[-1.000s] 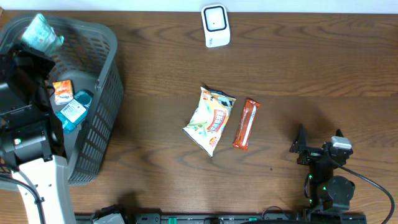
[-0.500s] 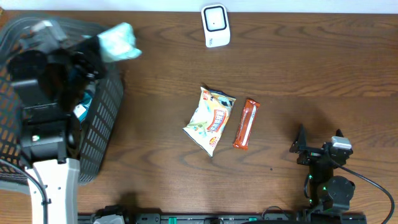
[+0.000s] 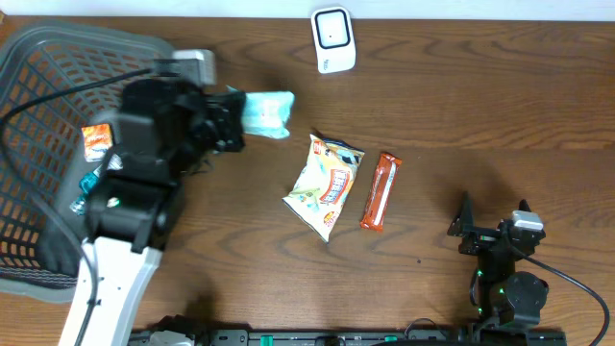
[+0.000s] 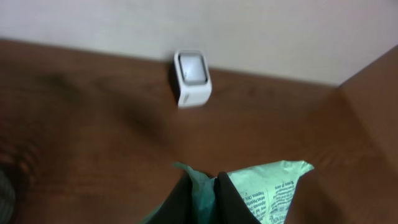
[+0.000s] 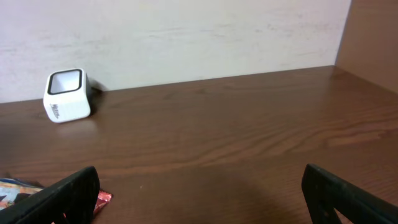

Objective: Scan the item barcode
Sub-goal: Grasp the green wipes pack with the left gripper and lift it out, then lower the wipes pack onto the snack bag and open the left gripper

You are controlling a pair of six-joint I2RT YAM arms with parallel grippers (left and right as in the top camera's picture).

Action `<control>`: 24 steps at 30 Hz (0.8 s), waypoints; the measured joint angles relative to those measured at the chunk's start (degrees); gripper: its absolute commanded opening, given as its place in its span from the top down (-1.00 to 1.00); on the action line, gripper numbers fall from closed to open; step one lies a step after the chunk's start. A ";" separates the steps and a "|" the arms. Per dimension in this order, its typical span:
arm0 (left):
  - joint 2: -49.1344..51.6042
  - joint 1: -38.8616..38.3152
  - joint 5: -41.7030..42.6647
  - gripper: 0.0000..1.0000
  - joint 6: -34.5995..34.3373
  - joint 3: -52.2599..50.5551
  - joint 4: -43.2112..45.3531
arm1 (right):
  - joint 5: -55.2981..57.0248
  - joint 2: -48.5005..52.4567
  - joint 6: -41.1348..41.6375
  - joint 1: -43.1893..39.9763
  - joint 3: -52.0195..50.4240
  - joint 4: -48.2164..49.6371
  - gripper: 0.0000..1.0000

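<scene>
One green packet (image 3: 269,111) clamped in left end effector (image 3: 233,121), scanner (image 3: 333,39) beyond, snack bag (image 3: 324,185) and red bar (image 3: 381,191) nearby, right end effector (image 3: 493,217) spread apart

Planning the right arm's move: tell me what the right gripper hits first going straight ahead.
The way looks free: ahead of the right gripper lies bare table up to the wall. The scanner stands well left of that line.
</scene>
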 measured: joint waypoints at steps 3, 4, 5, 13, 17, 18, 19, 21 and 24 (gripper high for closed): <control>2.82 -2.97 -2.60 0.85 0.13 0.00 -0.13 | 0.02 0.00 0.00 0.00 0.00 0.00 -0.98; 3.76 -3.76 -3.23 0.85 0.22 0.00 -0.09 | 0.00 0.00 0.00 0.00 0.00 0.00 -0.99; 4.81 -4.55 -3.78 0.85 0.33 0.00 -0.09 | 0.02 0.00 0.00 0.00 0.00 0.00 -0.98; 11.21 -8.59 -5.70 0.85 0.94 0.00 0.15 | 0.02 0.00 0.00 0.00 0.00 0.00 -0.99; 15.39 -10.03 -5.86 0.85 0.94 0.00 0.17 | 0.02 0.00 0.00 0.00 0.00 0.00 -0.98; 16.72 -10.36 -5.97 0.86 0.94 0.00 0.15 | 0.02 0.00 0.00 0.00 0.00 0.00 -0.98; 18.14 -10.67 -5.97 0.85 0.94 0.00 0.15 | 0.02 0.00 0.00 0.00 0.00 0.00 -0.99; 21.35 -11.34 -6.05 0.86 0.94 0.00 0.13 | 0.02 0.00 0.00 0.00 0.00 0.00 -0.98; 26.05 -12.63 -6.16 0.85 0.92 0.00 0.13 | 0.02 0.00 0.00 0.00 0.00 0.00 -0.99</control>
